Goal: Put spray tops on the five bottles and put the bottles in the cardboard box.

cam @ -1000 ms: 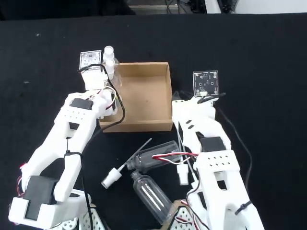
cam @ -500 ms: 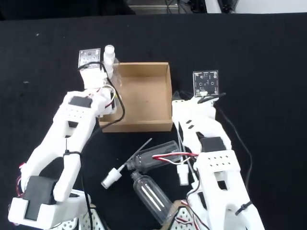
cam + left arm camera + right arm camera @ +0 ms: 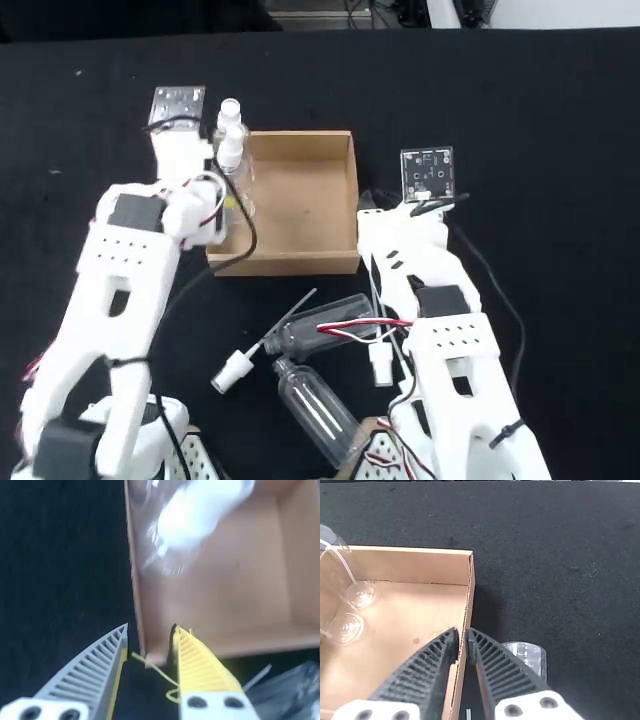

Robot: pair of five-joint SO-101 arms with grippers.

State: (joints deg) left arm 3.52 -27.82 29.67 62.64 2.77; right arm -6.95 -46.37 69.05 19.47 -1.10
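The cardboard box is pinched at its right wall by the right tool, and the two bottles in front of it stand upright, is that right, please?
Not quite: the two bottles lie on their sides, as the high view shows. The right tool is shut near the cardboard box's right wall, not pinching it.

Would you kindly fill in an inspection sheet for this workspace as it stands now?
Surface: black table, nothing spilled.
Job's things: cardboard box upright, with two standing bottles inside by its left wall. Two uncapped bottles lie in front of the box, with two loose spray tops beside them.
Clutter: nothing seen.
Grippers: left gripper has its fingers open astride the box's left wall. Right gripper has its fingers closed on nothing, near the right wall.
Cables: red-and-white wires cross one lying bottle. A black cable hangs by the box.
Surroundings: dark equipment beyond the table's far edge.
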